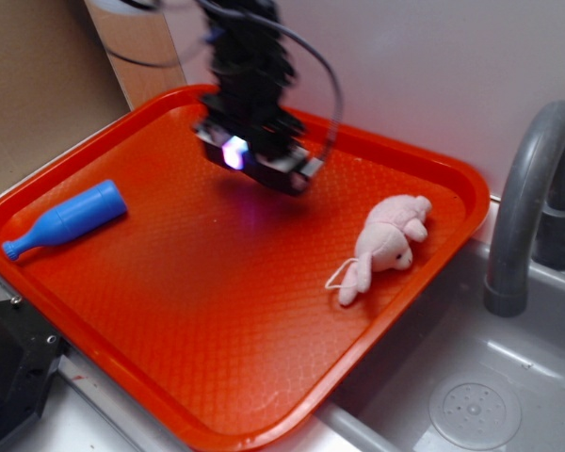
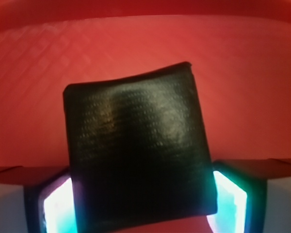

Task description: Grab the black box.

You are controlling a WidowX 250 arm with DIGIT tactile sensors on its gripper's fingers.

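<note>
In the wrist view the black box (image 2: 136,145), matte and finely textured, fills the centre and sits slightly tilted between my glowing pads (image 2: 58,208). My gripper (image 2: 143,204) is shut on it, with a pad against each side of the box. Red tray (image 2: 136,43) floor shows beneath the box's lower edge. In the exterior view my gripper (image 1: 259,160) hangs over the back middle of the tray (image 1: 217,311), casting a shadow below it. There the box cannot be told apart from the dark fingers.
A blue plastic bottle (image 1: 66,221) lies at the tray's left edge. A pink plush toy (image 1: 388,245) lies at the right side. A grey faucet (image 1: 527,188) and sink basin (image 1: 471,405) stand just right of the tray. A wall runs behind.
</note>
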